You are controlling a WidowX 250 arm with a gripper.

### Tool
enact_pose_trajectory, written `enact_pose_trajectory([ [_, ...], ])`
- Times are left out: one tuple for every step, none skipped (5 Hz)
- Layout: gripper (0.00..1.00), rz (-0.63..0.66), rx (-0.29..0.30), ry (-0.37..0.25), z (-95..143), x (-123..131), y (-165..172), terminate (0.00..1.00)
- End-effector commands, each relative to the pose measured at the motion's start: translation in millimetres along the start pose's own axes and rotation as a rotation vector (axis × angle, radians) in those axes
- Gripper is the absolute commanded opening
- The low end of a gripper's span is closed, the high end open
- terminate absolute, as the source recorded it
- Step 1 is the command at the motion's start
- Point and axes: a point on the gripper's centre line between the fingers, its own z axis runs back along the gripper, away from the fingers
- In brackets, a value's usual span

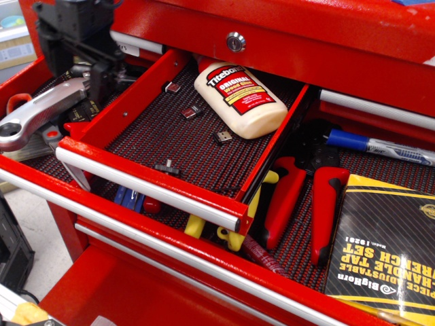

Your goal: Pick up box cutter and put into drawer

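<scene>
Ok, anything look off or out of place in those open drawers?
Mostly tidy. The glue bottle lies on its side in the middle drawer, with small USB dongles scattered loose on the liner. No spill or damage visible.

A wood glue bottle [239, 98] lies beside small USB dongles; red-handled pliers [302, 200] rest near a blue marker [380, 147].

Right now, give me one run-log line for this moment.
phase: approach | gripper: above box cutter's far end, jaw state unclear | box cutter: lying in left tray, not lifted | drawer: open, holds glue bottle
</scene>
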Motion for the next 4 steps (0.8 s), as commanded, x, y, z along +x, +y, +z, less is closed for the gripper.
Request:
enact_pose_trajectory([
  [1.00,-0.036,0.007,-0.049,-25.5,0.5,28.1,0.00],
  [1.00,-0.051,0.015,-0.057,-34.2,-5.9,39.7,0.00],
  [1.00,-0.040,-0.016,-0.077,-50.7,-13.4,42.1,0.00],
  [0.00,-0.006,-0.052,-0.041,-51.6,-15.1,35.3,0.00],
])
